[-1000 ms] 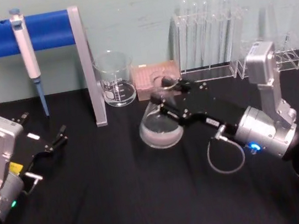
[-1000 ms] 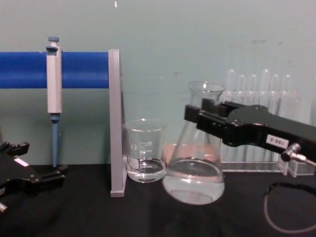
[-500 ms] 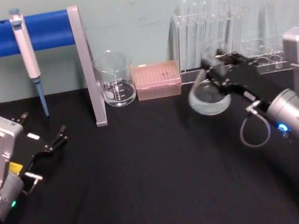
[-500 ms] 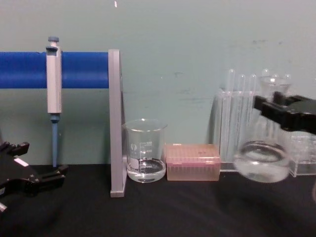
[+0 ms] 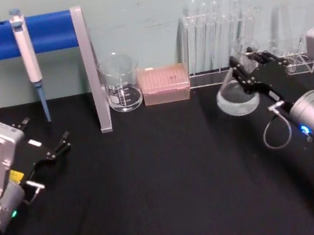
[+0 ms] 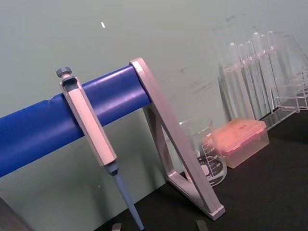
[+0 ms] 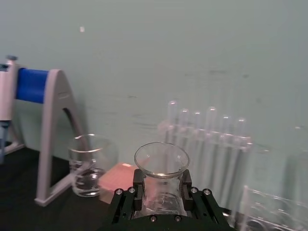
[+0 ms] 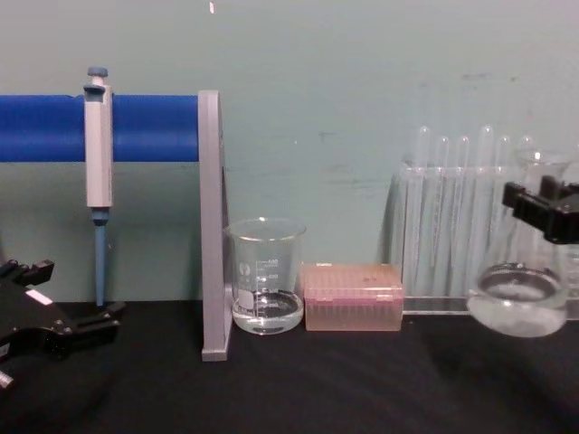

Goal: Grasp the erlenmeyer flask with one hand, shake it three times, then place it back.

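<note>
The right pincer [image 5: 243,74] is clamping the erlenmeyer flask [image 5: 237,99] by its neck at the middle right of the head view. Its jaws are pressing on either side of the neck, and the wide base is hanging below them, near the test tube rack [image 5: 215,33]. The left pincer [image 5: 50,153] is resting at lower left.

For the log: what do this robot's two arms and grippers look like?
Both arms have silver-grey metal links ending in black grippers with two long flat fingers. The right gripper joins a round silver wrist with a blue light and a looped grey cable. The left gripper bears a white patch; its arm carries a yellow sticker and a green light.
</note>
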Motion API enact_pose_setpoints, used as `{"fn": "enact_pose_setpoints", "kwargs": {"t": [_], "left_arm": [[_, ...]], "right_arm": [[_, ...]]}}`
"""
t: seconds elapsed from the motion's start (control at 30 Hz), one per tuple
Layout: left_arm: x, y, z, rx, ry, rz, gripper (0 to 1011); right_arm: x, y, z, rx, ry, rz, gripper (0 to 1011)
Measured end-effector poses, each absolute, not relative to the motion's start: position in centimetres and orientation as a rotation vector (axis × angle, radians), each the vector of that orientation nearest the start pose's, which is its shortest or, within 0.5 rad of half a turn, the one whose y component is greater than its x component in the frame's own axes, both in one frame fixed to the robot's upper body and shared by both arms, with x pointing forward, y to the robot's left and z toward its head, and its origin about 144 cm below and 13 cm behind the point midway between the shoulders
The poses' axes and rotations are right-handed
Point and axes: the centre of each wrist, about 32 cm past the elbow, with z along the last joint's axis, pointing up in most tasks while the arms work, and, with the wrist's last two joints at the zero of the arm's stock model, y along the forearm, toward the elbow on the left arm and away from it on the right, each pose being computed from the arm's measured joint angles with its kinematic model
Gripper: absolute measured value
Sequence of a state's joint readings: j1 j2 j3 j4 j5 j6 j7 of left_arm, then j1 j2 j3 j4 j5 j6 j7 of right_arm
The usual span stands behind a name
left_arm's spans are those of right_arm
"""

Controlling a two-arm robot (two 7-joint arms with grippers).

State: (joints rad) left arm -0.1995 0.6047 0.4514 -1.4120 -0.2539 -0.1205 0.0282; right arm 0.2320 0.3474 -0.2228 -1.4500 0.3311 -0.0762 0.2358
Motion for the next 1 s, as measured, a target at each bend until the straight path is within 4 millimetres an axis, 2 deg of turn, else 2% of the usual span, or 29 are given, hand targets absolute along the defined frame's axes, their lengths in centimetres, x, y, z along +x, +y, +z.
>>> {"fn": "enact_pose_setpoints", "kwargs": {"t": [0.53,1.0], "left_arm": [[48.9,31.0,114.0,0.304,-0.285,1.248,1001],[48.9,31.0,114.0,0.304,-0.285,1.248,1001]], "right_arm": [[52.5,-24.0,118.0,0.053,-0.104,-0.81,450],[52.5,-23.4,118.0,0.054,-0.097,-0.705,449]]}}
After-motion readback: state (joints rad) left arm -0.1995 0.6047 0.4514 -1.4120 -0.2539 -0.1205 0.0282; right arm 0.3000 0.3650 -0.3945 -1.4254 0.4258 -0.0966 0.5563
